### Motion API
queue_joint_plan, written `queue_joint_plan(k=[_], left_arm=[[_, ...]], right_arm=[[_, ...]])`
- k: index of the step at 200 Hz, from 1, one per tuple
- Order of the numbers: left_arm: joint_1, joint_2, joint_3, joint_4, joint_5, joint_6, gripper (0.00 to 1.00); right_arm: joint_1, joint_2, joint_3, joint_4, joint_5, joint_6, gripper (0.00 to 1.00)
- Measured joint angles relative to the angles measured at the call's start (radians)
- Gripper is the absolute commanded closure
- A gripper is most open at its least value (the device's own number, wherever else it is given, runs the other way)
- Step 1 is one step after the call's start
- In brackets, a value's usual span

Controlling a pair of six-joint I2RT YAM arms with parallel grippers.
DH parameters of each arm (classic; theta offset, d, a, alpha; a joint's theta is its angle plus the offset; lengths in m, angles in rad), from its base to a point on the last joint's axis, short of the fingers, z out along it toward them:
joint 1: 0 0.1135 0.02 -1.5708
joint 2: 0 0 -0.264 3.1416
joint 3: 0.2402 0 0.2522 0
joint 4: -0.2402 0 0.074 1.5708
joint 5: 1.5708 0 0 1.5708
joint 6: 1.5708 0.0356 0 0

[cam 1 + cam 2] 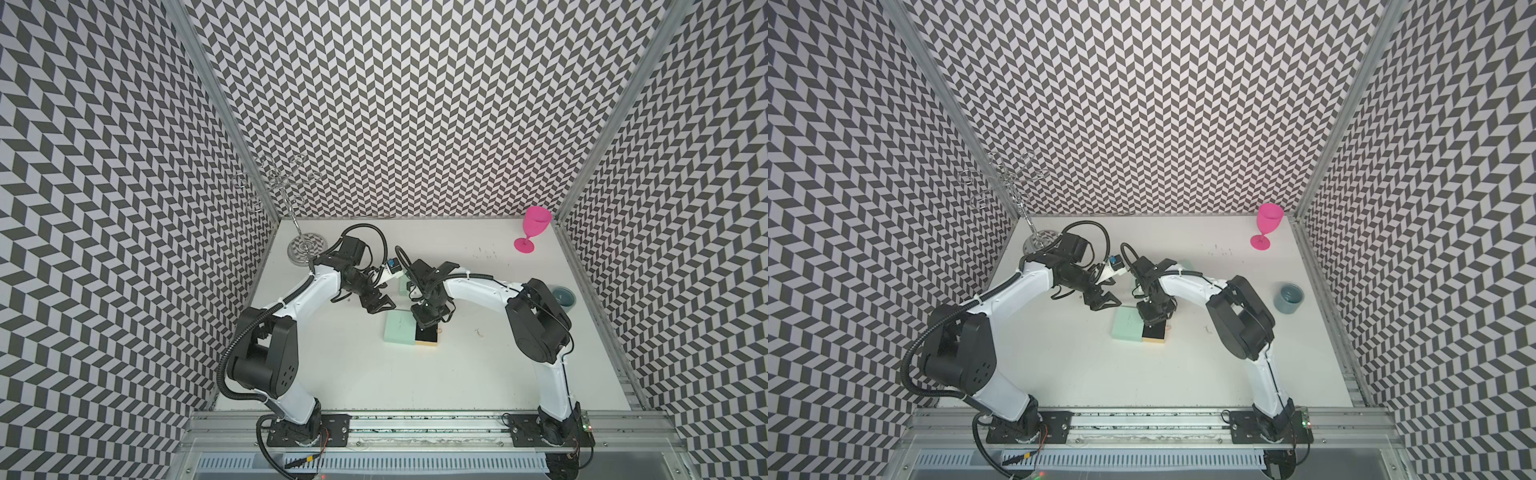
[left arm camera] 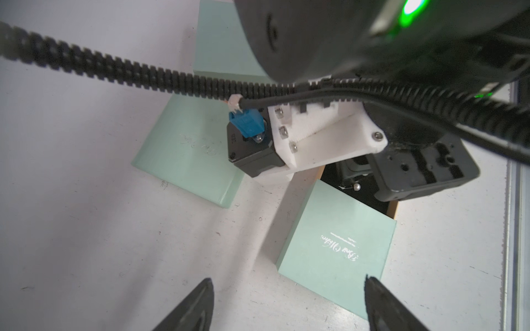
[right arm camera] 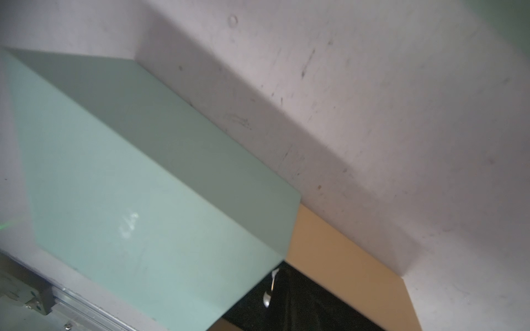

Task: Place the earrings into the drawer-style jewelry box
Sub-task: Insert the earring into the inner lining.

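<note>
Both arms are in over the middle of the tabletop (image 1: 415, 382). The mint-green jewelry box (image 1: 399, 332) sits dead centre, script lettering on its lid. Its drawer (image 1: 428, 344) is slid out to the right, with black lining and tan walls.

My right fingers (image 1: 427, 323) point straight down over that open drawer, pressed together. Right at their tips there's an earring (image 2: 356, 186), thin wire with a pale bead, above the black lining. From the right wrist view the same earring (image 3: 267, 298) hangs just off the box's corner. I can't tell from here whether the wire is actually pinched.

My left fingers (image 2: 200, 306) are apart with nothing between them. They hover just off the far-left corner of the jewelry box, not touching it.

A loose earring (image 1: 604, 331) lies on the tabletop well right of the drawer, on its own.

Just beyond the jewelry box, partly under the arms, is a second mint-green box (image 2: 186, 149), and a third mint-green box (image 2: 218, 37) sits farther back.

Around the edges:
- A pink goblet (image 1: 536, 228) stands upright at the far right.
- A blue-grey cup (image 1: 564, 300) sits on the right, behind my right arm.
- A wire jewelry stand (image 1: 305, 249) occupies the far-left corner.
</note>
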State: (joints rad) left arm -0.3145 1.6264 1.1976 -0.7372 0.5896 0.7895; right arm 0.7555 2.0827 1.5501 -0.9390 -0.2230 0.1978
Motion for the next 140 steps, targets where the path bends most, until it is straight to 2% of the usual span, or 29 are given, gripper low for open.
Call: queue_joint_plan(k=[89,140], left_arm=[[0.0,0.0,-0.006,-0.002,0.0,0.004,0.17],[0.0,0.0,-0.006,-0.005,0.0,0.007,0.17]], right_arm=[[-0.001,0.003,0.009,-0.005,0.025,-0.011,0.88],[-0.001,-0.033,0.065,-0.043,0.08,-0.011,0.86]])
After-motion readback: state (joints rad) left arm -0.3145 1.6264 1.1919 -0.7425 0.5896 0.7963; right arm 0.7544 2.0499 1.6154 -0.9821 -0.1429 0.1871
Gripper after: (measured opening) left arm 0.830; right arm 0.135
